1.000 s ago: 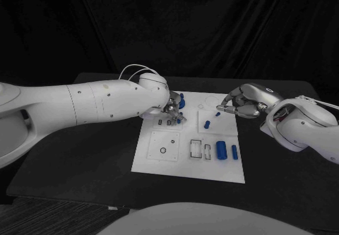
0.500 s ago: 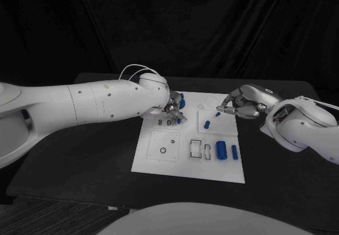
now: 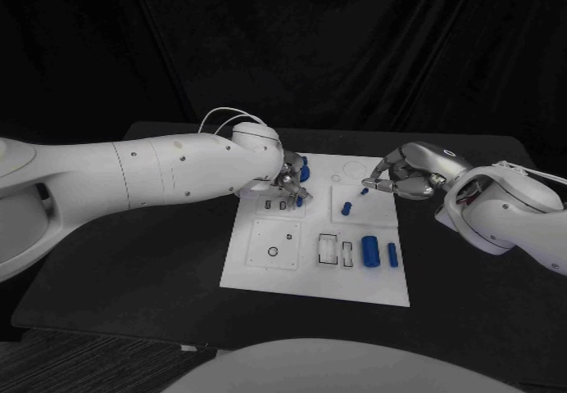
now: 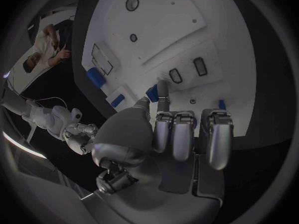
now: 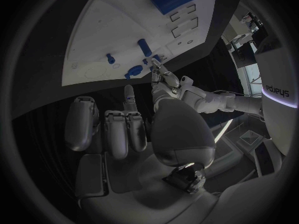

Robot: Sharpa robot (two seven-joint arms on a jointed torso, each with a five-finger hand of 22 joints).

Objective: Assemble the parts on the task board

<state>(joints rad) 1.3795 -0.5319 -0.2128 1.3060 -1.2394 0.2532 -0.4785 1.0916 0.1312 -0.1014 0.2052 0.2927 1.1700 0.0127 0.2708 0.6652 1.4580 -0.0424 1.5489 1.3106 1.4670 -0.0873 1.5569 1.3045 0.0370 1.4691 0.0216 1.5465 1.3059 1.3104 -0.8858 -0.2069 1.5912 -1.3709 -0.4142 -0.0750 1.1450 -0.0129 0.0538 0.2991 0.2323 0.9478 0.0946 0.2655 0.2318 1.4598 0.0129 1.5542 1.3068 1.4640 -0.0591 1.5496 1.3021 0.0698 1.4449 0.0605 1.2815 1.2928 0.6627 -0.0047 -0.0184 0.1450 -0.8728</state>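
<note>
The white task board [image 3: 317, 270] lies mid-table. My left hand [image 3: 288, 182] hovers over its far left part and pinches a small blue part [image 4: 151, 92] between thumb and a finger, just above two small rectangular slots [image 4: 176, 75]. My right hand [image 3: 401, 176] sits at the board's far right edge with its fingers curled in and nothing seen in them. A small blue peg [image 3: 363, 191] stands close to its fingertips. Another blue part [image 3: 347, 208] lies nearby. A thick blue cylinder [image 3: 369, 250] and a slimmer one [image 3: 392, 254] lie at the right front.
A further blue part [image 3: 304, 169] sits at the board's far edge behind my left hand. Empty rectangular frames [image 3: 328, 249] and a square panel with a round hole [image 3: 274, 243] mark the front of the board. Black table [image 3: 142, 270] surrounds it.
My left hand's fingertips have stayed over the small slots with the blue part. My right hand has barely shifted.
</note>
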